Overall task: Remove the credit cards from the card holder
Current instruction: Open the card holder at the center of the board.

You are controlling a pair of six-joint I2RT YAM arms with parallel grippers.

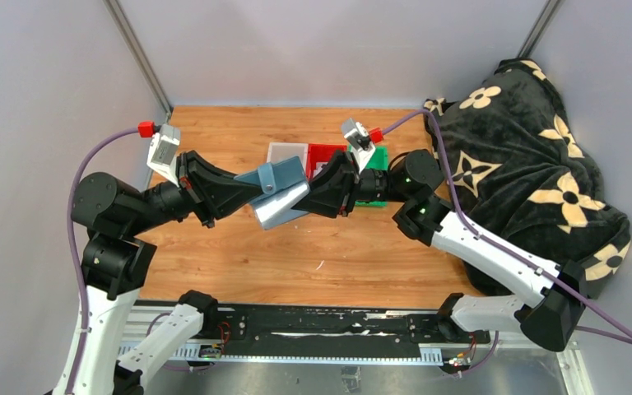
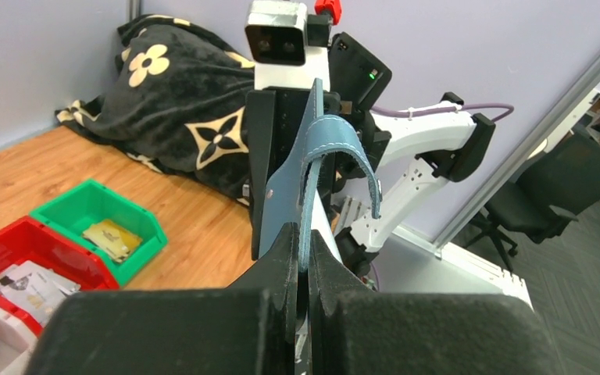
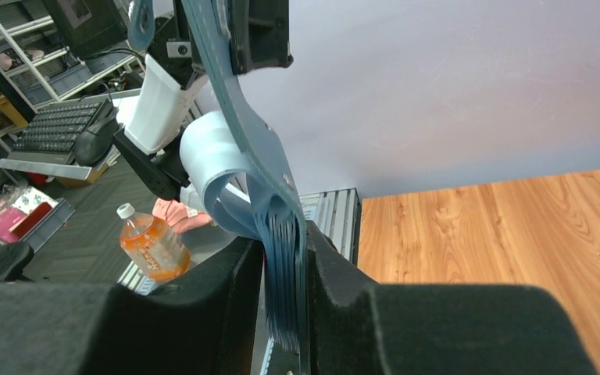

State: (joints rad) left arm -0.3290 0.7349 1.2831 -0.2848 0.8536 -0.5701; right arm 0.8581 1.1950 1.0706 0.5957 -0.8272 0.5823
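The slate-blue card holder (image 1: 284,191) hangs folded open in mid-air above the middle of the table, stretched between both arms. My left gripper (image 1: 255,191) comes in from the left and is shut on one thin flap of the card holder (image 2: 312,168), pinched edge-on between its fingers (image 2: 303,258). From the right, my right gripper (image 1: 313,191) is part open around the other end, where the card holder (image 3: 246,148) shows a stack of thin blue layers between the jaws (image 3: 285,250). The credit cards are hidden; I cannot tell any card apart from those layers.
Behind the holder, a white bin (image 1: 286,153), a red bin (image 1: 322,156) and a green bin (image 1: 378,160) stand in a row on the wooden table (image 1: 296,255). A black flowered blanket (image 1: 527,164) is heaped at the right edge.
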